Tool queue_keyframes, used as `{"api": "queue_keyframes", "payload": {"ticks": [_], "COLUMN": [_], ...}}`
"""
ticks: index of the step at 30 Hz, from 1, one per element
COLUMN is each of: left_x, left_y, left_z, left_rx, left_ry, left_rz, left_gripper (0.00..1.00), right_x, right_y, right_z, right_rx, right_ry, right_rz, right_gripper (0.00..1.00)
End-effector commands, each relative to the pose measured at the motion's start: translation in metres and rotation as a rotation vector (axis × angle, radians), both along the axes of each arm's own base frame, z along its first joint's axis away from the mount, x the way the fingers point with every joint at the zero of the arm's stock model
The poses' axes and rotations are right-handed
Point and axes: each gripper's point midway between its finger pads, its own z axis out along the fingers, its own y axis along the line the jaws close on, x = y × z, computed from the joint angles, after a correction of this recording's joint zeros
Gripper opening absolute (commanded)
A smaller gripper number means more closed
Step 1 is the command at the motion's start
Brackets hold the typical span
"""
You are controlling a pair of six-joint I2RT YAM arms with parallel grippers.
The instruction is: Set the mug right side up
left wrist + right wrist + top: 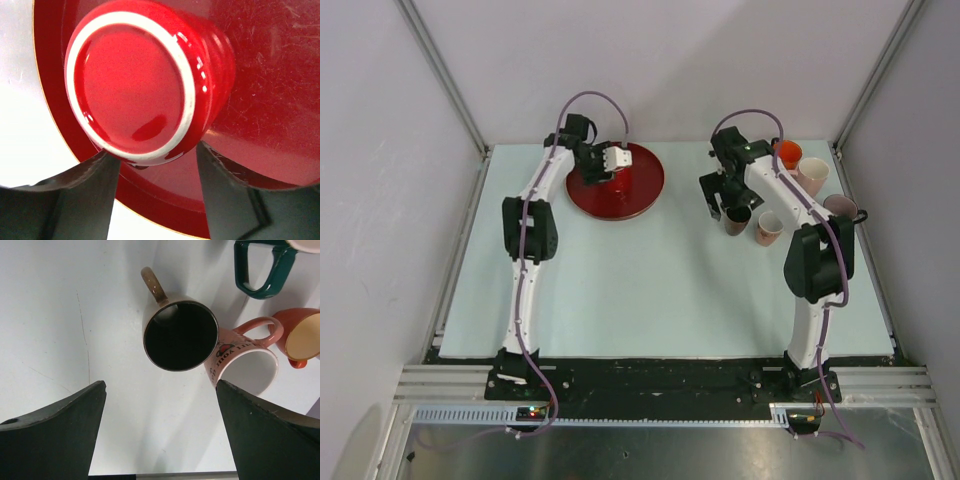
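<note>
A red mug (135,85) stands upside down on a red plate (280,100), its white-ringed base facing the left wrist camera. My left gripper (154,150) is open, with its two dark fingers on either side of the mug's near edge and not closed on it. In the top view the left gripper (603,162) hangs over the plate (640,190) at the back left, and the mug is partly hidden beneath it. My right gripper (161,382) is open and empty above the table.
Upright mugs cluster at the back right: a brown one (181,335), a pink lettered one (250,367), an orange one (302,335) and a green-handled one (260,270). In the top view the right gripper (720,205) hangs beside them (769,228).
</note>
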Motion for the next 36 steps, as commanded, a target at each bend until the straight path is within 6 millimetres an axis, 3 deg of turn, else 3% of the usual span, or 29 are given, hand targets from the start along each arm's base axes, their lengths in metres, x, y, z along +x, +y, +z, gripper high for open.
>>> {"api": "queue_keyframes", "payload": {"ticks": [1,3,6,8,12,15,21,25,30,33,36], "left_x": [-0.002,-0.005,-0.007,-0.007,-0.007,0.004,0.003,-0.013,-0.045,-0.069,-0.092], "left_y": [-0.014,-0.015,-0.016,-0.016,-0.020,-0.022,-0.028,-0.041,-0.062,-0.075,-0.088], "left_z": [0.015,0.011,0.007,0.009,0.029,0.069,0.150,0.189,0.254,0.291,0.312], "left_rx": [-0.029,-0.035,-0.023,-0.035,-0.117,-0.234,-0.501,-0.669,-0.896,-1.010,-1.064], "left_ry": [-0.023,-0.007,0.004,0.011,0.034,0.011,0.003,0.076,0.191,0.271,0.342], "left_rz": [-0.027,-0.026,-0.017,0.012,0.126,0.281,0.522,0.608,0.657,0.636,0.593], "left_gripper": [0.59,0.45,0.13,0.03,0.00,0.00,0.00,0.00,0.00,0.00,0.00], "right_x": [0.006,0.006,0.006,0.005,0.003,0.004,0.013,0.021,0.026,0.030,0.033], "right_y": [0.000,0.000,-0.002,-0.003,-0.003,0.006,0.058,0.102,0.157,0.179,0.193], "right_z": [0.051,0.054,0.060,0.064,0.077,0.090,0.128,0.155,0.192,0.216,0.250], "right_rx": [0.015,0.015,0.009,0.008,0.028,0.093,0.390,0.663,1.004,1.173,1.315], "right_ry": [-0.113,-0.120,-0.133,-0.140,-0.170,-0.212,-0.347,-0.452,-0.535,-0.562,-0.624], "right_rz": [0.014,0.015,0.013,0.011,0.004,0.012,0.053,0.087,0.165,0.186,0.231], "right_gripper": [0.97,0.97,0.97,0.97,0.97,0.97,0.97,0.97,0.99,0.99,1.00]}}
